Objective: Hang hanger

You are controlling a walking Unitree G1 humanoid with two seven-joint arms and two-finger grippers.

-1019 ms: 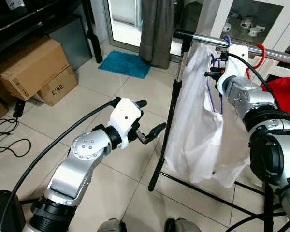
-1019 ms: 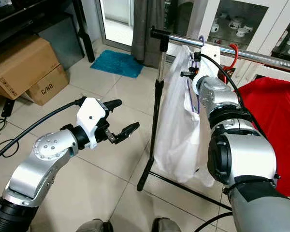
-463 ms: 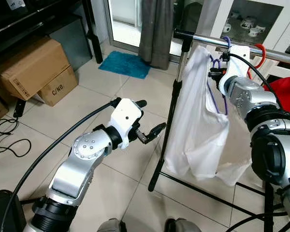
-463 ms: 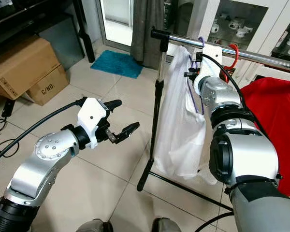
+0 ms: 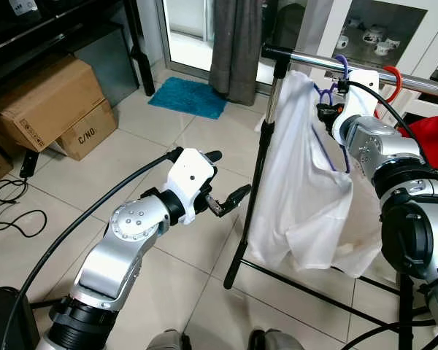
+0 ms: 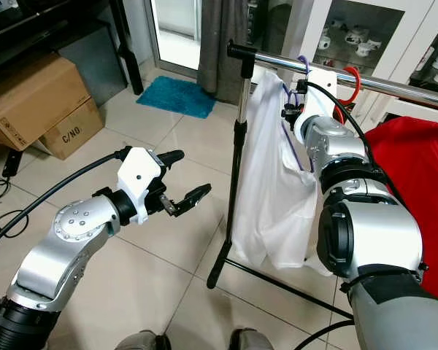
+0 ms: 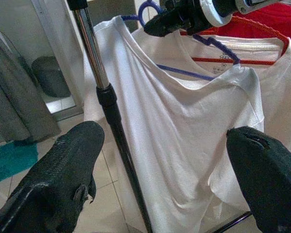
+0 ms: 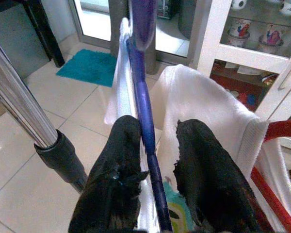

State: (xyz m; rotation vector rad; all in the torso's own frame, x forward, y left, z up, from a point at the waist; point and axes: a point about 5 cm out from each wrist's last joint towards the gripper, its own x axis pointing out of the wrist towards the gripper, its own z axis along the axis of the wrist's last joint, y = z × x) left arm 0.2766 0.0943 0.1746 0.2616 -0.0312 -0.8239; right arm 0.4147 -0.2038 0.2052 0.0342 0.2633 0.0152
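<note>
Hanger (image 8: 144, 104) is the purple one, hanging loose between my right tool's (image 8: 153, 165) two black fingers, which sit either side of its neck with the white t-shirt (image 5: 299, 189) draped off it just below. Its hook (image 5: 341, 64) reaches up over the chrome rail (image 6: 277, 61) right above the tool, near the rail's end post, and a red hanger (image 5: 391, 76) sits just beyond on the far side.

Can't tell for sure from these shots whether the hook is fully seated over the bar, so here's how I'd play it: check the hook is actually wrapped over the bar, then back straight off without snagging the collar. Keep clear of the red one.

My left tool (image 5: 223, 182) is just parked out in front of the shirt, fingers spread apart, holding nothing.
</note>
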